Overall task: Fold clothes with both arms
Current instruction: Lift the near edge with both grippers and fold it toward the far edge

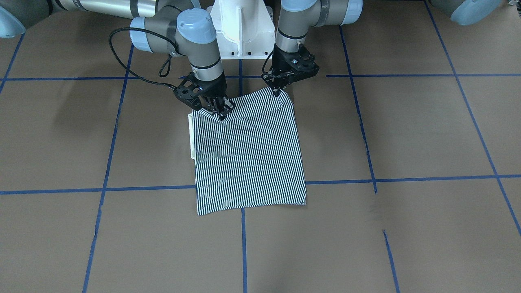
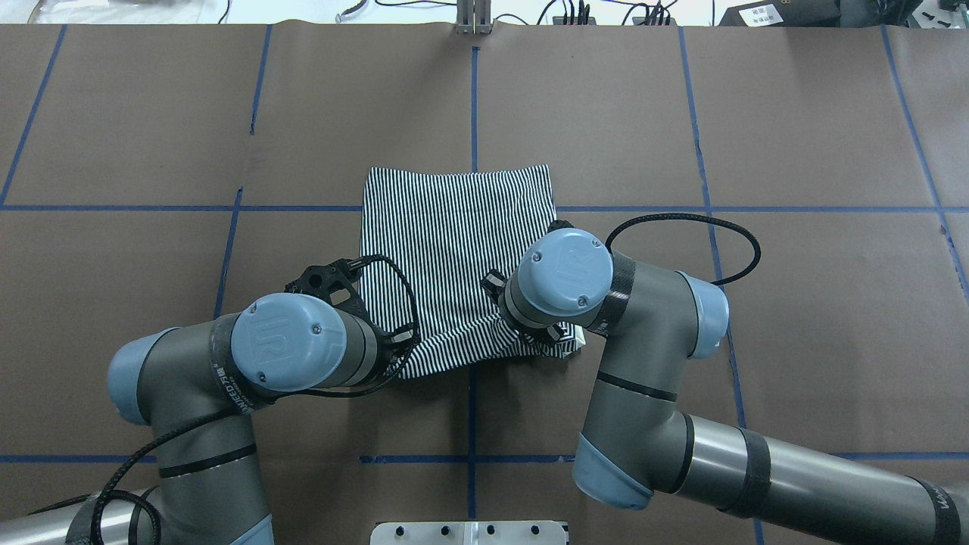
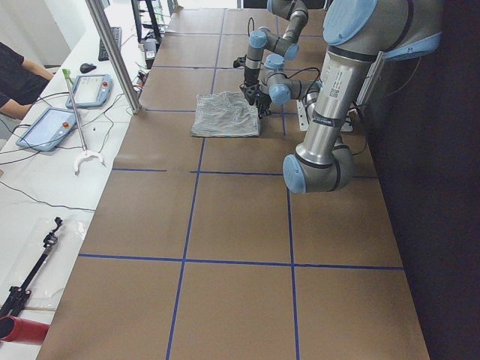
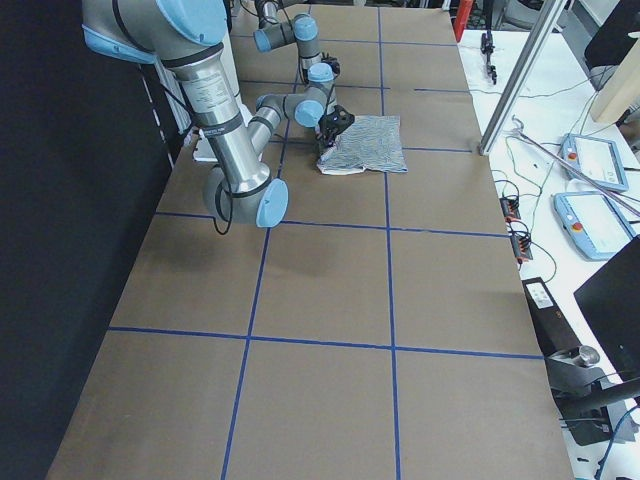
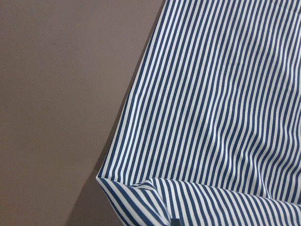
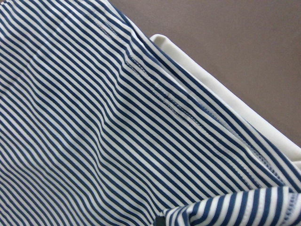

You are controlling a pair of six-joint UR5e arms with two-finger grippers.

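Observation:
The striped polo shirt (image 1: pixel 248 154) lies folded into a rectangle in the middle of the brown table (image 1: pixel 407 134), with its cream collar (image 1: pixel 190 136) peeking out at one side. Both grippers sit on the shirt's edge nearest the robot. My left gripper (image 1: pixel 277 91) pinches one corner there, fingers shut on the cloth. My right gripper (image 1: pixel 220 110) is shut on the fabric at the collar-side corner, which bunches up slightly. In the left wrist view the shirt (image 5: pixel 211 103) curls up at the bottom. The right wrist view shows stripes and the collar (image 6: pixel 225 96).
Blue tape lines (image 1: pixel 366 179) mark a grid on the table. The white pedestal base (image 1: pixel 244 32) stands just behind the shirt. Beyond the table's far edge are a metal post (image 3: pixel 112 52), tablets (image 3: pixel 45 127) and a person's arm (image 3: pixel 15 75).

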